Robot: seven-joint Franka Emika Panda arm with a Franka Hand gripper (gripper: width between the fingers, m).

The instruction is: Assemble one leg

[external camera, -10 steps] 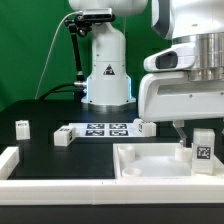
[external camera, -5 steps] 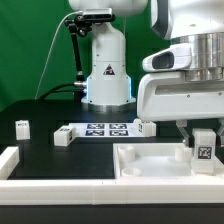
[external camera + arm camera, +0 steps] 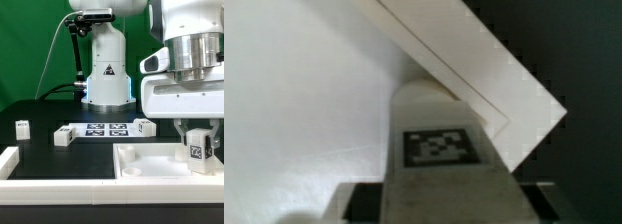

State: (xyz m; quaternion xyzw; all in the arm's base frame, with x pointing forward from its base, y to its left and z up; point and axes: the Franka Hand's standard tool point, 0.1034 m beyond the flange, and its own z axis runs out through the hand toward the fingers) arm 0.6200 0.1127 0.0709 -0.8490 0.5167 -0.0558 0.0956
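Observation:
My gripper (image 3: pixel 197 133) is shut on a leg (image 3: pixel 197 148), a small white block with a black-and-white tag facing the camera. It holds the leg upright at the exterior view's right, over the near right corner of the large white tray-like piece (image 3: pixel 150 166). I cannot tell whether the leg's lower end touches it. In the wrist view the leg (image 3: pixel 441 140) runs out from between the dark fingers (image 3: pixel 363 200) of my gripper (image 3: pixel 446 205), with the tray-like piece's white surface (image 3: pixel 313 90) and its slanted edge beyond.
Three more legs lie on the black table: one at the far left (image 3: pixel 22 127), one beside the marker board (image 3: pixel 63 136), one at its right end (image 3: pixel 144 126). The marker board (image 3: pixel 105 128) lies mid-table. A white rail (image 3: pixel 14 160) sits front left.
The gripper has turned and shifted slightly toward the exterior view's left with the leg still in it. The other parts have not moved.

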